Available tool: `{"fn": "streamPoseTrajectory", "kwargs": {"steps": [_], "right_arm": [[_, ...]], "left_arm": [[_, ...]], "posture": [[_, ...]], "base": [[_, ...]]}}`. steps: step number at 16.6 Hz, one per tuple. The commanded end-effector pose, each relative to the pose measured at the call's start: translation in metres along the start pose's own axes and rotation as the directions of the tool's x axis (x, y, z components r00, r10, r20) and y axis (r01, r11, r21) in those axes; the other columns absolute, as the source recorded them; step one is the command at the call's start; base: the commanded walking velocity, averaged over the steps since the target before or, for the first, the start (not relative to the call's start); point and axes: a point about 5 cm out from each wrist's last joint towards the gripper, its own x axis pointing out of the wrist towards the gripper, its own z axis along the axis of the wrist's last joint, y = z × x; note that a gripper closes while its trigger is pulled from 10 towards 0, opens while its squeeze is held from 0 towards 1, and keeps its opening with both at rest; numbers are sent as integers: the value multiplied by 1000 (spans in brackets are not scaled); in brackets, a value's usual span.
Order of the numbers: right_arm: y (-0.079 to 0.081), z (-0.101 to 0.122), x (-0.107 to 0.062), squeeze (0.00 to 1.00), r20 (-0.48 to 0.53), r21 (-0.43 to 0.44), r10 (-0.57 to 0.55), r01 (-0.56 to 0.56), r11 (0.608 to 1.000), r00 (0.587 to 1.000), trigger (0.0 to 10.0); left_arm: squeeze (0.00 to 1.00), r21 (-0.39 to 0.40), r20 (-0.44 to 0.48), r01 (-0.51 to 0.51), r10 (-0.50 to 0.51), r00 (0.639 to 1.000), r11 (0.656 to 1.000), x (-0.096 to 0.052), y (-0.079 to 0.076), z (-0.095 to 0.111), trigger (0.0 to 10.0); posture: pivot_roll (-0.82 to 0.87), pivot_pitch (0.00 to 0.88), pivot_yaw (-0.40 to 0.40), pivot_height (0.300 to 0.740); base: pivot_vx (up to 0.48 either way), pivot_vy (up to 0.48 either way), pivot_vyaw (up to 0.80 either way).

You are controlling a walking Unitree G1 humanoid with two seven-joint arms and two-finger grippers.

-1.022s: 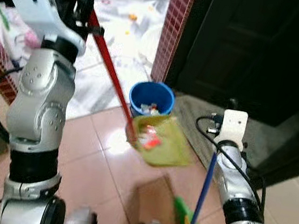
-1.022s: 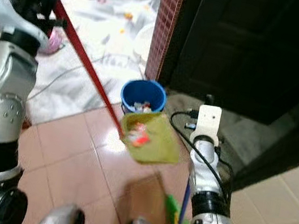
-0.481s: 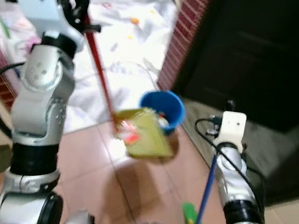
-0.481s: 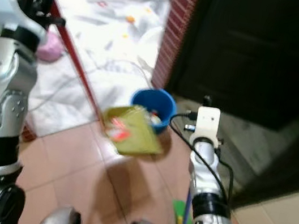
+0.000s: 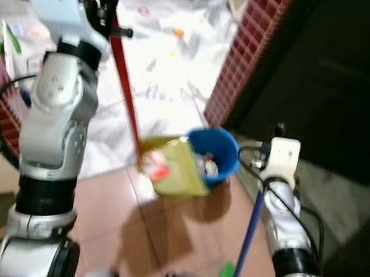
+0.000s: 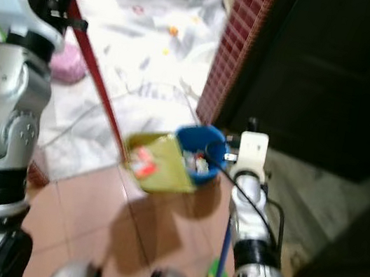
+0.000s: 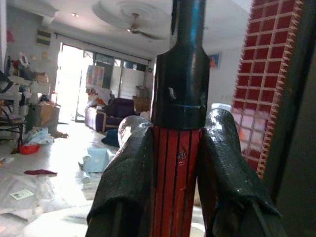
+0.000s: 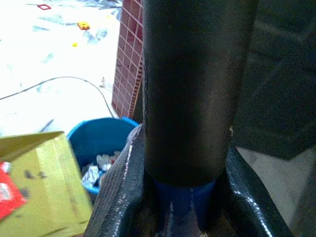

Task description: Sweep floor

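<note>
Left wrist view, left gripper [image 7: 177, 163] clamping red dustpan handle [image 5: 124, 86], right gripper [image 8: 185, 197] clamping blue broom handle [image 5: 248, 234], no legible writing

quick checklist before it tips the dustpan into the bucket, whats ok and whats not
1. Left claw shut on the red dustpan handle: ok.
2. Right claw shut on the blue broom, held upright beside the robot: ok.
3. Dustpan lifted off the floor with its far edge at the bucket rim: ok.
4. Red litter in the pan, not yet in the bucket: ok.
5. Room in the bucket: it holds scraps at the bottom, well below the rim: ok.
6. Pan lip over the opening rather than beside it: cannot tell, the head views are blurred.
</note>
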Motion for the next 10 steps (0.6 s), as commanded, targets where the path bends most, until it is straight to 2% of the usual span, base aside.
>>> {"fn": "streamPoseTrajectory", "kwargs": {"steps": [1,8,10], "right_arm": [[7,10,2,0,40,8,18,-19,1000,999,10000],[9,11,3,0,38,11,21,-21,1000,999,10000],[9,10,3,0,36,9,22,-23,1000,999,10000]], "left_arm": [[0,-11,85,22,-21,996,1000,3,-3,16,10000],[0,-11,78,46,-45,996,999,1,-9,13,10000],[0,32,88,79,-81,993,996,1,-13,15,10000]], "posture": [[25,128,-60,740],[27,133,-62,740],[29,137,-66,740]], "base": [[465,0,0],[459,0,0],[420,-126,0]]}}
